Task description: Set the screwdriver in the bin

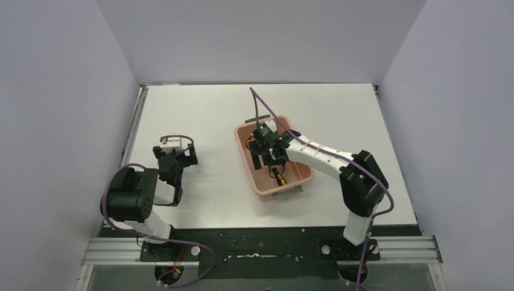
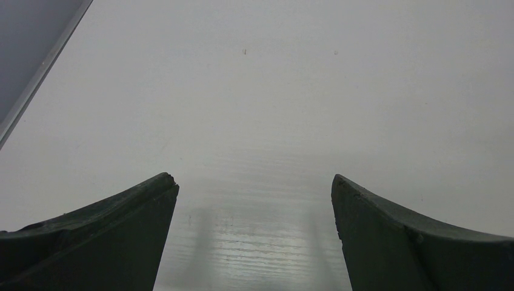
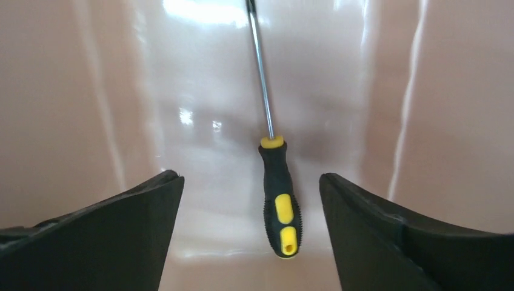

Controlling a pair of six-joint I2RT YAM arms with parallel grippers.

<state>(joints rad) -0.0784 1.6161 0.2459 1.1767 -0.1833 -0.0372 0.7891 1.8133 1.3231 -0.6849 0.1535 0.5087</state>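
The screwdriver (image 3: pixel 277 194), black-and-yellow handle and thin metal shaft, lies on the floor of the salmon-pink bin (image 3: pixel 66 109). In the top view its handle (image 1: pixel 279 176) shows near the bin's near end, inside the bin (image 1: pixel 297 179). My right gripper (image 3: pixel 251 179) hangs over it, open, both fingers clear of the handle. In the top view that gripper (image 1: pixel 271 159) reaches down into the bin. My left gripper (image 2: pixel 254 182) is open over bare table, holding nothing, and sits at the left (image 1: pixel 173 159).
The white table (image 1: pixel 212 121) is walled by grey panels on the left, back and right. A metal rail (image 1: pixel 136 130) runs along its left edge. The bin lies slightly slanted at the middle of the table.
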